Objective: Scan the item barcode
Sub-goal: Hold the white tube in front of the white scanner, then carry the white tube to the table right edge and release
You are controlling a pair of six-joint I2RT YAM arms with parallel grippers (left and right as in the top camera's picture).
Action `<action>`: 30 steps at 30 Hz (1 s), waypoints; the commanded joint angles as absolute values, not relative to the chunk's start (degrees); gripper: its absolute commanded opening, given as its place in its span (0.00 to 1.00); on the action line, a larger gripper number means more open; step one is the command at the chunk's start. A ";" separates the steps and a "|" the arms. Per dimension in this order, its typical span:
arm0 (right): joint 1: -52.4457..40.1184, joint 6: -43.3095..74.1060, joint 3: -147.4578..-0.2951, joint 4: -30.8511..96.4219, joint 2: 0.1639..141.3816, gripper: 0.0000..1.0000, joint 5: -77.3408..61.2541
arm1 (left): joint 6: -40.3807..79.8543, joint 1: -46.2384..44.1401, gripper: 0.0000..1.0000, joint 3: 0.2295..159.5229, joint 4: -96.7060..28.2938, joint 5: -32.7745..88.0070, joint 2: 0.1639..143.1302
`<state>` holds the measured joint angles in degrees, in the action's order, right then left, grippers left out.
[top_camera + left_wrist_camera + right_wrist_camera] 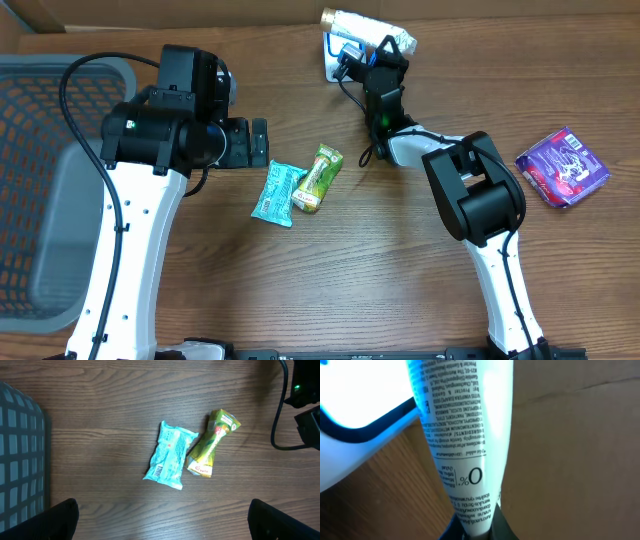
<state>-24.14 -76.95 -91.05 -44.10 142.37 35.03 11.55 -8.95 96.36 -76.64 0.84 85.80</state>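
Wooden table [380, 290], gray basket [40, 90] at its left edge. Right gripper [386, 48] clamps a tube [362, 24] near the far edge; left gripper [255, 142] gapes wide.

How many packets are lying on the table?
3. A teal packet and a green packet lie side by side in the middle; a purple packet lies at the far right. Others could be hidden from view.

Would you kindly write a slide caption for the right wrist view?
Right pincer shut on a white tube, fine print visible, beside the glowing scanner.
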 commanded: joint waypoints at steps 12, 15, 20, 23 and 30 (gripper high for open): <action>-24.16 -79.55 -93.47 -49.80 141.18 0.04 38.96 | 10.70 -9.02 0.99 96.53 -76.44 1.06 86.24; -25.74 -79.59 -93.45 -53.63 140.59 0.04 42.28 | 10.70 -9.02 0.99 96.53 -76.44 1.06 86.24; -28.47 -77.25 -93.41 -45.58 134.19 0.04 46.72 | 10.70 -9.02 0.99 96.53 -76.44 1.06 86.24; -29.41 -70.15 -93.41 -37.23 126.85 0.04 49.12 | 10.70 -9.02 1.00 96.53 -76.44 1.06 86.24; -32.34 -47.99 -93.41 -6.98 108.51 0.04 52.49 | 10.70 -9.02 0.99 96.53 -76.44 1.06 86.24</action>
<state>-31.94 -62.78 -91.33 -10.07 119.96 49.01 11.55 -8.95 96.36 -76.62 0.86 85.80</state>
